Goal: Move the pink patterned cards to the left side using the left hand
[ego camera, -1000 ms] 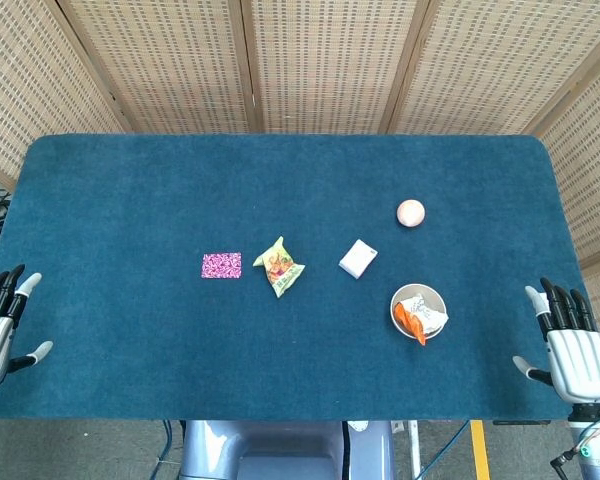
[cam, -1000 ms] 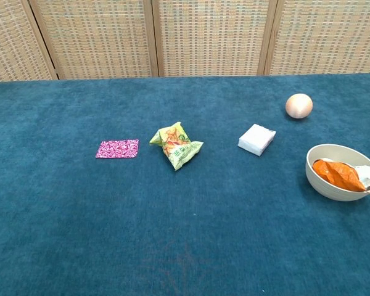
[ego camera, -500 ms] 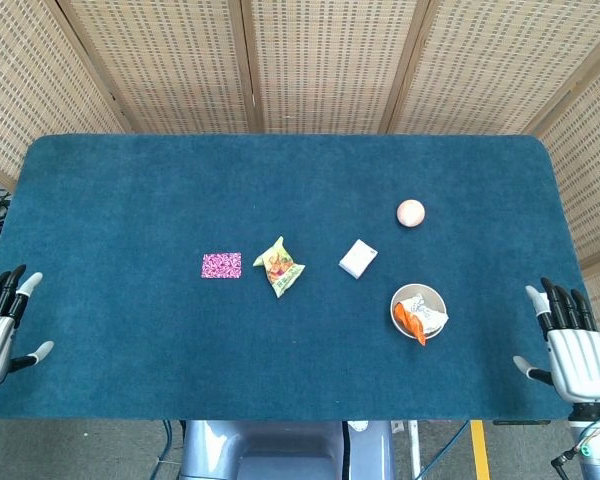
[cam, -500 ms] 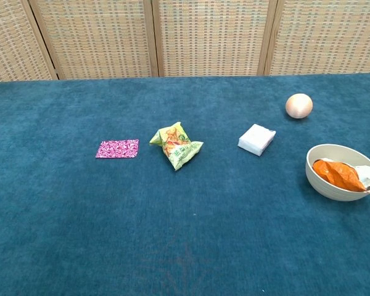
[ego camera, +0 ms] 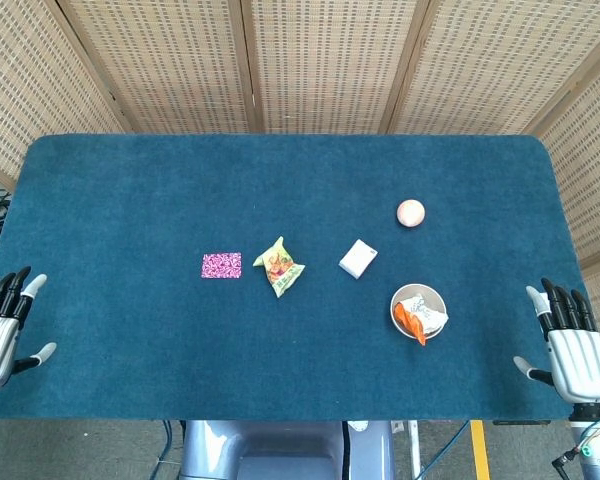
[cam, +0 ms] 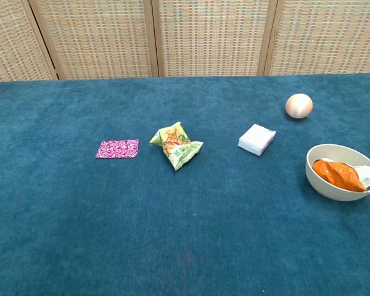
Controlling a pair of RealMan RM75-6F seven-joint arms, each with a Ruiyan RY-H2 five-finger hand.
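Note:
The pink patterned cards (ego camera: 221, 265) (cam: 117, 148) lie flat on the blue table, left of centre. My left hand (ego camera: 0, 331) hovers at the table's front left corner, far from the cards, fingers spread and holding nothing. At the front right corner my right hand (ego camera: 574, 346) is likewise spread and empty. Neither hand shows in the chest view.
A yellow-green snack bag (ego camera: 279, 266) lies just right of the cards. Further right are a white packet (ego camera: 358, 258), a peach ball (ego camera: 410, 212) and a cream bowl (ego camera: 435, 298) holding an orange wrapper. Woven screens stand behind the table (ego camera: 130, 180).
My left hand has drifted slightly down and right, inward over the table. Nothing else has moved.

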